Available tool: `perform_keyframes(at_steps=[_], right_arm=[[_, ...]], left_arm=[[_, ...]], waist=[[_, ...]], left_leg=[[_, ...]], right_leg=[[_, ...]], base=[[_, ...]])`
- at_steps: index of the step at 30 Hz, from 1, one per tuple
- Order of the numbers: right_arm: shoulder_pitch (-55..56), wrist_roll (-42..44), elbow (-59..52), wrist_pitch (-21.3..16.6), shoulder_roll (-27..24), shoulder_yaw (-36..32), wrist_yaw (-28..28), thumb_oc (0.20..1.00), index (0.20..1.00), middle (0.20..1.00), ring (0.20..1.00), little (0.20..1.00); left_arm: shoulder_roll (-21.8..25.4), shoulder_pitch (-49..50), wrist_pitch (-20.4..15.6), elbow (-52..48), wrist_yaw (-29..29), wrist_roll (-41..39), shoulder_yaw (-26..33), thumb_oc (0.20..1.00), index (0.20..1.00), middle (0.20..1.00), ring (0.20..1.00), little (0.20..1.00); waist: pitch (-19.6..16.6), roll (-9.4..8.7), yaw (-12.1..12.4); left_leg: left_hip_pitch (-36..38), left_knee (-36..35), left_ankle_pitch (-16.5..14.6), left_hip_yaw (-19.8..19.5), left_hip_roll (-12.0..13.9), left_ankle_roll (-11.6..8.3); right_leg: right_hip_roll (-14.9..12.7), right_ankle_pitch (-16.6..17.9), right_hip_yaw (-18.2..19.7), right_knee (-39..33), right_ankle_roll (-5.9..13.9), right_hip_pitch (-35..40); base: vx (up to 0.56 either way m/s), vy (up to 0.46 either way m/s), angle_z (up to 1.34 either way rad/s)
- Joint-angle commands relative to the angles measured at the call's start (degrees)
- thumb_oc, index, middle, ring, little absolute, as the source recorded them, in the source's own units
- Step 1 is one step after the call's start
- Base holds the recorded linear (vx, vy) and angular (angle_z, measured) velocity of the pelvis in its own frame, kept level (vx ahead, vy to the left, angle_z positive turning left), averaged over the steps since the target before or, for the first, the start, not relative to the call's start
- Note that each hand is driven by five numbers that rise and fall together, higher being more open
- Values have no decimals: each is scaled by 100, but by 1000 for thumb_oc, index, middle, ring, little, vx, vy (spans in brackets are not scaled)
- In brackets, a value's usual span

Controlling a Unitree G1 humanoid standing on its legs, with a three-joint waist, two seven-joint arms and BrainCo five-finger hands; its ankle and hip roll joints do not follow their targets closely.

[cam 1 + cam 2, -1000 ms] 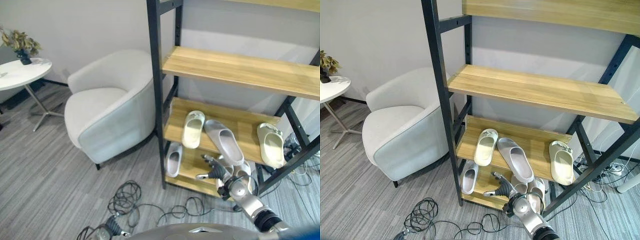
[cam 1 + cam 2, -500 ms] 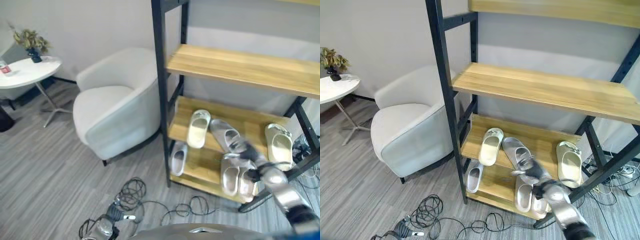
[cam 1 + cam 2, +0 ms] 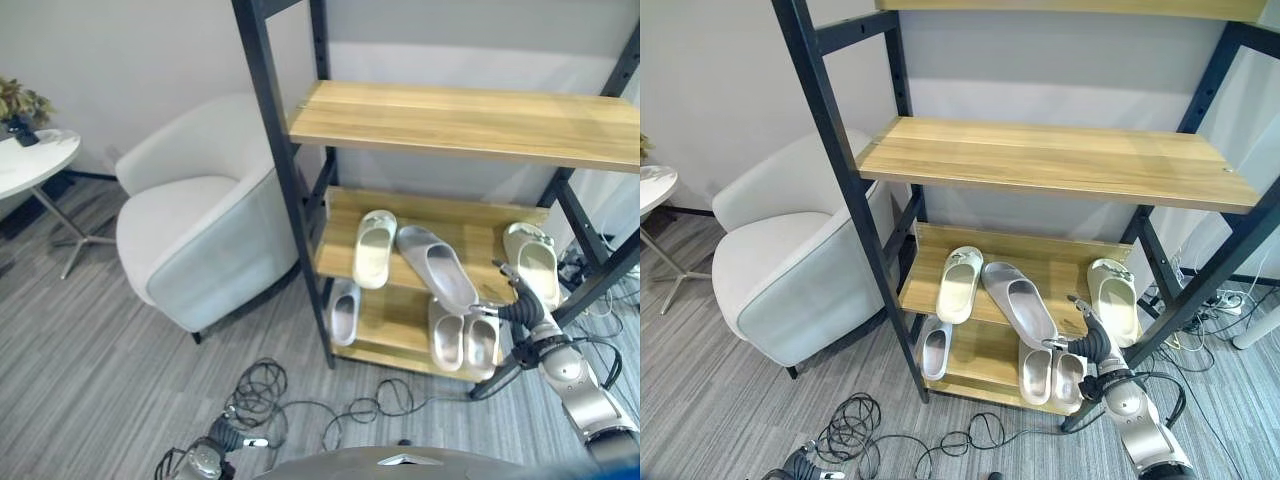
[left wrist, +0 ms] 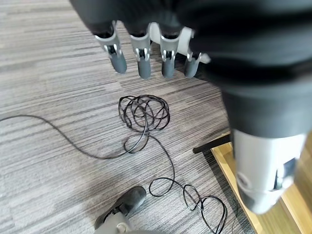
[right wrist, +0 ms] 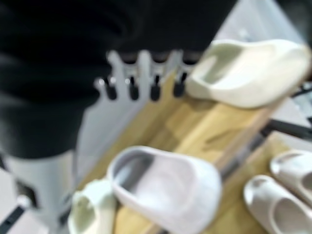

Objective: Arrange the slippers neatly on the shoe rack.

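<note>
Right hand (image 3: 1092, 346), fingers spread and empty, hovered beside the tilted pale grey foam slipper (image 3: 1020, 303) on the wooden black-framed shoe rack (image 3: 1040, 160). Left hand (image 4: 146, 48), fingers relaxed, hung over grey striped carpet (image 4: 48, 73).

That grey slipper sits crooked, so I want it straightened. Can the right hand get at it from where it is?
Probably yes. The right hand hovers open just beside the grey slipper on the middle shelf, with nothing between them; the rack post stands off to its other side.
</note>
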Motion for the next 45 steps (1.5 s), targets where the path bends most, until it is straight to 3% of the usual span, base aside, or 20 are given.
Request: perform_keyframes(at_steps=[1, 18, 45], right_arm=[[-693, -202, -29, -126, -180, -62, -293, 1000, 1000, 1000, 1000, 1000], [-2102, -327, 1046, 355, -455, 405, -715, 1000, 1000, 1000, 1000, 1000], [-2957, -65, 2061, 609, -460, 455, -1178, 1000, 1000, 1000, 1000, 1000]], left_arm=[[26, -530, -37, 398, 85, -54, -337, 1000, 1000, 1000, 1000, 1000], [29, -722, 20, 568, 128, -328, -558, 1000, 1000, 1000, 1000, 1000], [99, -956, 9, 433, 206, -756, -632, 1000, 1000, 1000, 1000, 1000]], waist=[[102, 265, 115], [308, 175, 296], [626, 427, 360]], left_leg=[[-70, 57, -313, -101, 170, -158], [-369, 57, -296, -223, 167, -171], [-726, 57, -252, -317, 89, -174]], right_leg=[[-77, -709, -308, 106, 308, 385], [-90, -715, -458, 89, 302, 176], [-126, -759, -564, 137, 273, -136]], base=[[23, 3, 8], [13, 1, 5], [13, 1, 2]])
